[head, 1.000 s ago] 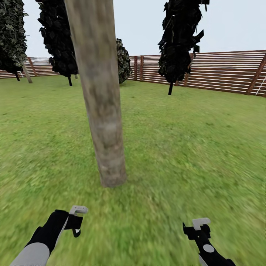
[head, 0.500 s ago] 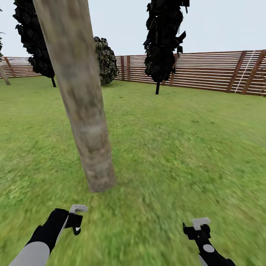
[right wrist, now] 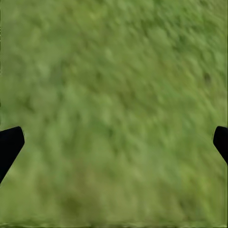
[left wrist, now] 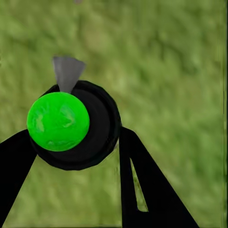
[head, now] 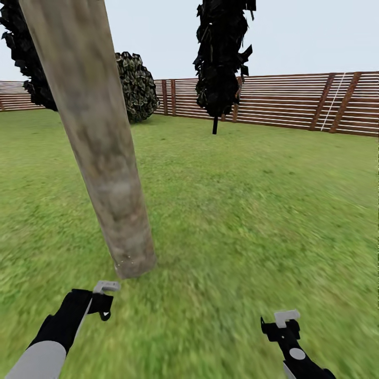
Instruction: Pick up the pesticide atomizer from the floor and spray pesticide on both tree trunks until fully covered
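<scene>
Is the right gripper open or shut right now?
Open. In the right wrist view its fingertips sit far apart at opposite edges, with only grass between them.

The thick mottled grey-brown tree trunk stands on the green lawn front-left, with the brown slatted wooden fence running way behind.

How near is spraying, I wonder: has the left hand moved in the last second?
Yes. The left hand has pushed forward toward the base of the tree trunk, while the right hand kept its place in view.
</scene>
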### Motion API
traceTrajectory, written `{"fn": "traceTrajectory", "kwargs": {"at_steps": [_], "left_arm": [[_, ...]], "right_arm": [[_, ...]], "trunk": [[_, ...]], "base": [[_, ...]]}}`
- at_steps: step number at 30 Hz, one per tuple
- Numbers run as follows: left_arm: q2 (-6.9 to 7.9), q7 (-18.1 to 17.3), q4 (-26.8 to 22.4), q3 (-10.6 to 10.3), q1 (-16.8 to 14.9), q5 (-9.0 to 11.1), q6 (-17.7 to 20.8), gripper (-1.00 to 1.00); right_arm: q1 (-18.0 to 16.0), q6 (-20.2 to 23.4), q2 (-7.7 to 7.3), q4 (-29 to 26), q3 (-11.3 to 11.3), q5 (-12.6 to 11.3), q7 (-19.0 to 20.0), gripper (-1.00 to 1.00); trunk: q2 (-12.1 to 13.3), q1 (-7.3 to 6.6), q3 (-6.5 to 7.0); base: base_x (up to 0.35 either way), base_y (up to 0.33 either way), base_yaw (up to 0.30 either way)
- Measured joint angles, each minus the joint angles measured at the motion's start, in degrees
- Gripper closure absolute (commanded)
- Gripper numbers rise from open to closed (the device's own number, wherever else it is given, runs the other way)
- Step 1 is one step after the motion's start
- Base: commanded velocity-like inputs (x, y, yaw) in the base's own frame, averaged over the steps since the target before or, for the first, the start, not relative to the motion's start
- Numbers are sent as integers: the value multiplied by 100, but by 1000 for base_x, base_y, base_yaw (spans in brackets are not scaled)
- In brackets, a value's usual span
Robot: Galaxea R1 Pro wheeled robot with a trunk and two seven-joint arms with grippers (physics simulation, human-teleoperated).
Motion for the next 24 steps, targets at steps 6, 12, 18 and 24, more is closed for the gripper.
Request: {"fn": "traceTrajectory", "kwargs": {"at_steps": [6, 12, 18, 24], "left_arm": [[-257, -5, -744, -46, -14, 1, 608, 100], [-253, -350, -1706, -276, -14, -25, 1378, 100], [452, -978, -1794, -296, -230, -43, 1772, 100], [589, -1570, -1813, -313, -241, -73, 1906, 100]], "right_arm": [[1, 0, -6, 3, 0, 6, 1, -100], [0, 6, -6, 3, 0, 11, 4, -100], [0, 9, -6, 7, 3, 11, 8, -100], [0, 9, 1, -2, 10, 5, 9, -100]], "trunk": [[0, 0, 0], [0, -3, 0], [0, -3, 0], [0, -4, 0]], "base": [[-299, 0, 0], [-25, 0, 0], [0, 0, 0], [53, -33, 30]]}}
